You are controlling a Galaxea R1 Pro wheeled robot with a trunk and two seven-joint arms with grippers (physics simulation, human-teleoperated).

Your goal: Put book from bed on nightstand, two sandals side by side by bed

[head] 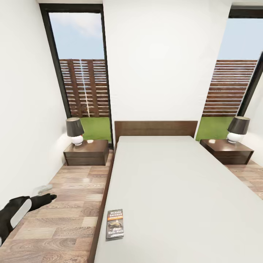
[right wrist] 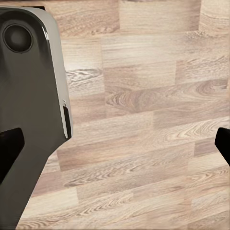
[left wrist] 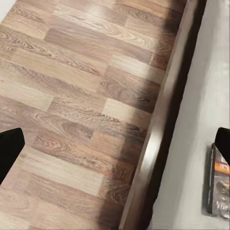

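Dark grey with white "RICHARD BACHMAN" lettering and an orange band over a picture, the book [head: 115, 223] lies flat on the light grey mattress of the bed [head: 175, 190], close to the near left edge, just inside the dark brown frame. I count one book. In my left wrist view I catch it [left wrist: 218, 184] again at the border, lying beside the frame rail with the wood plank floor [left wrist: 72, 96] on the other side of that rail.

I count two nightstands: the left nightstand [head: 87, 152] and the right nightstand [head: 227, 151], each glossy dark brown, one on either side of the headboard. Each carries one lamp with a dark shade and a white round base, so two lamps: the left lamp [head: 75, 131] and the right lamp [head: 238, 129]. Two tall dark-framed windows stand behind them, showing a slatted fence and grass.

My left arm [head: 22, 210] reaches over the floor to the left of the bed, well apart from the book. The left gripper [left wrist: 115, 148] has its fingers spread wide with nothing between them. The right gripper [right wrist: 115, 146] likewise stands released over bare planks, next to a grey part of the robot [right wrist: 28, 110].
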